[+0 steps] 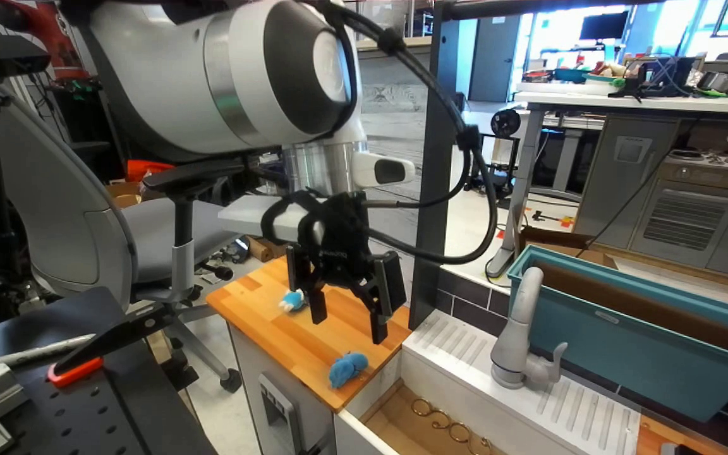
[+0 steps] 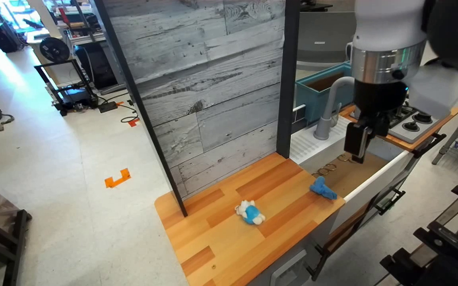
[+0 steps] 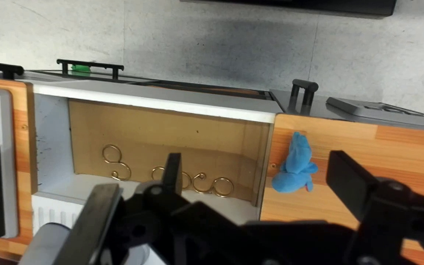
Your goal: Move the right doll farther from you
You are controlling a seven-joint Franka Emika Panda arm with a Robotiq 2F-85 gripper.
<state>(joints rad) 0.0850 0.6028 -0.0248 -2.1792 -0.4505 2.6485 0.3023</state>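
Observation:
The right doll, a small mid-blue soft toy, lies on the wooden counter (image 1: 275, 341) near its sink-side edge. It shows in both exterior views (image 1: 347, 369) (image 2: 323, 188) and in the wrist view (image 3: 297, 158). My gripper (image 1: 348, 321) is open and empty, raised above the counter and sink area. In the wrist view the doll appears between the two fingers (image 3: 256, 165), closer to the right finger, with nothing touching it. A paler light-blue-and-white toy (image 2: 251, 213) lies farther along the counter; it also shows in an exterior view (image 1: 292, 301).
An open sink basin (image 3: 153, 97) with gold wire rings (image 3: 223, 187) borders the counter. A grey faucet (image 1: 515, 341) stands behind it, with a teal planter box (image 1: 642, 341) beyond. A grey wood-pattern panel (image 2: 213, 95) rises along the counter's back. A stove (image 2: 416, 127) stands past the sink.

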